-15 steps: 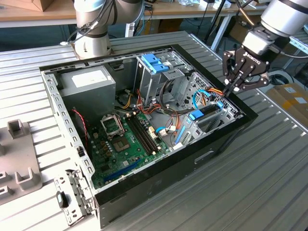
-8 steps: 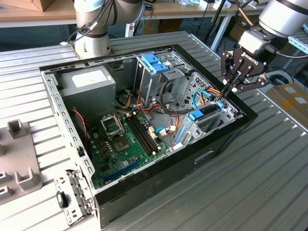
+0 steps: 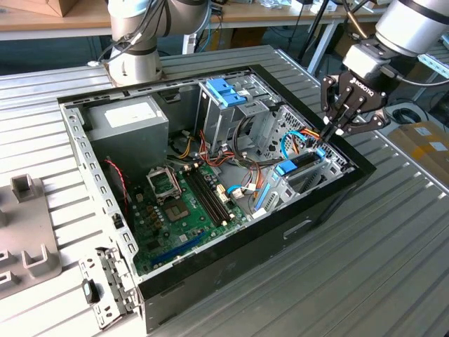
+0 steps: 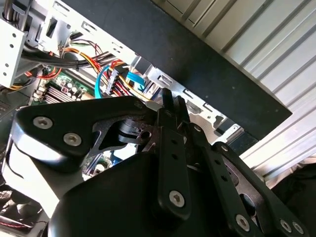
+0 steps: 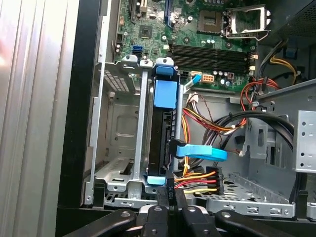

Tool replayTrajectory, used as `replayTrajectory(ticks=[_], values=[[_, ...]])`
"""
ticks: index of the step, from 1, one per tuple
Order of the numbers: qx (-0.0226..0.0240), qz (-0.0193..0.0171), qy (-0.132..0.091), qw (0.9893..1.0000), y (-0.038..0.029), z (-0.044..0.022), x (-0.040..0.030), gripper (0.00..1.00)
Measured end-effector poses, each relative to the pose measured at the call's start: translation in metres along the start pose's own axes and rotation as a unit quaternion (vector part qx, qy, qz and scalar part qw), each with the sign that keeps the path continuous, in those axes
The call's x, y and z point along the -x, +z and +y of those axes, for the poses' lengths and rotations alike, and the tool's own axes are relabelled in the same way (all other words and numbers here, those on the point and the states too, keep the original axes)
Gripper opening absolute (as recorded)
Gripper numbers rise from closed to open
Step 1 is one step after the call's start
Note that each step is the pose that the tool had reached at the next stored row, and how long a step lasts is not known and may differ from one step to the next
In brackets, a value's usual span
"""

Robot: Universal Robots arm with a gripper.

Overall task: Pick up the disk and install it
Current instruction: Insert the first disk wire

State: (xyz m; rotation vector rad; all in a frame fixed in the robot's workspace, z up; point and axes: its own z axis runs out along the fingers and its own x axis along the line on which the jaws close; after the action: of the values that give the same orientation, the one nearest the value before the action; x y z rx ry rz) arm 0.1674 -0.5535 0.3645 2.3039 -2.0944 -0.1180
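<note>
Tool (image 3: 335, 130) pinched narrow, holding nothing, pressed on disk (image 5: 163, 133) standing edge-up in its bay just beneath. Risked snagging cables (image 5: 200, 177) beside, or jamming disk if skewed.

We see the claw (image 3: 330, 133) over the open computer case (image 3: 231, 260), its fingers drawn together at the tip, just above the blue-edged disk (image 3: 298, 166) standing on edge in its metal bay. A blue cable (image 3: 306, 133) curves just beside the claw's tip.

The disk (image 5: 160, 133) stands on edge in the drive bay (image 5: 118, 138), beside the motherboard (image 5: 197, 24).
</note>
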Motion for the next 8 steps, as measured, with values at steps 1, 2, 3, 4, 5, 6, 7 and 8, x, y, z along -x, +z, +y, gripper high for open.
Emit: replayTrajectory(ticks=[1, 2, 3, 4, 5, 6, 7, 8], values=[[0.0000, 0.0000, 0.001, 1.0000, 0.0004, 0.0004, -0.0001, 0.16], [-0.0001, -0.0001, 0.001, 1.0000, 0.0007, 0.0007, -0.0003, 0.16], [-0.0001, -0.0002, 0.002, 1.0000, 0.0012, 0.0010, -0.0005, 0.16], [-0.0001, -0.0002, 0.002, 1.0000, 0.0015, 0.0013, -0.0006, 0.16], [-0.0001, -0.0002, 0.003, 1.0000, 0.0019, 0.0016, -0.0007, 0.16], [-0.0001, -0.0003, 0.004, 1.0000, 0.0023, 0.0019, -0.0007, 0.16], [-0.0002, -0.0003, 0.004, 1.0000, 0.0026, 0.0021, -0.0007, 0.16], [-0.0002, -0.0004, 0.005, 1.0000, 0.0029, 0.0024, -0.0008, 0.16]])
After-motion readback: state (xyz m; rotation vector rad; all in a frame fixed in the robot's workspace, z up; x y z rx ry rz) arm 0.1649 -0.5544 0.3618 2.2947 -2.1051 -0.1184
